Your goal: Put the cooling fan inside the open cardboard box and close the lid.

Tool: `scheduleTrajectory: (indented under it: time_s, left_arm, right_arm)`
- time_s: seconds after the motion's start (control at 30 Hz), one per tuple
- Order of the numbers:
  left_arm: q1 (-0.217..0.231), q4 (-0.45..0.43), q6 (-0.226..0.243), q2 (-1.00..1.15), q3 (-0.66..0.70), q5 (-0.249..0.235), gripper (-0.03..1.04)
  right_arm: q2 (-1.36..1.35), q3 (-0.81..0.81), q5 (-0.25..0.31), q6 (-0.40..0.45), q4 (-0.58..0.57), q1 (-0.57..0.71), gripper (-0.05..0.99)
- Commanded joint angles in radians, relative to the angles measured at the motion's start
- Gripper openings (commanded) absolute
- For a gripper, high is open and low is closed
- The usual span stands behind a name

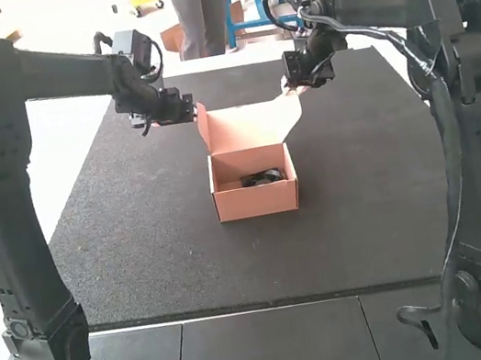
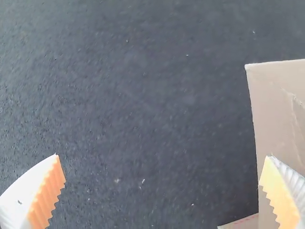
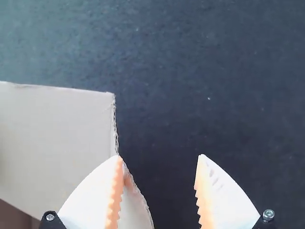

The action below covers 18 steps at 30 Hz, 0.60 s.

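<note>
Your dark mat (image 1: 135, 217) covers most of the table (image 1: 271, 352), with bare mat on every side of the cardboard box (image 1: 256, 198) at its middle. The lid (image 1: 250, 127) stands upright and the cooling fan (image 1: 261, 177) lies inside the box. The left gripper (image 1: 180, 112) and right gripper (image 1: 296, 84) sit at the lid's top corners, the left with fingers spread, the right closing.

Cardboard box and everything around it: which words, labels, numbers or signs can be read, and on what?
None readable.
The cardboard box has plain walls and a plain raised lid in the high view; the wrist views show bare cardboard and black mat.
The cooling fan inside the box is too small and dark to tell whether it bears a label.
</note>
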Motion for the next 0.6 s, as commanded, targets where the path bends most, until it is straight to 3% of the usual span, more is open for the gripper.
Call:
scheduleTrajectory:
  time_s: [0.0,0.27,0.57]
  left_arm:
    - [-0.003,-0.001,-0.007,0.005,0.055,0.011,0.97]
    - [-0.004,-0.005,-0.009,0.001,0.055,0.011,0.97]
    - [-0.004,-0.02,-0.009,-0.002,0.072,0.011,0.97]
  right_arm:
    - [-0.004,0.034,-0.029,0.022,0.001,-0.015,0.36]
    - [-0.004,0.048,-0.061,0.026,-0.074,-0.01,0.36]
    - [-0.004,0.064,-0.078,0.025,-0.079,-0.012,0.12]
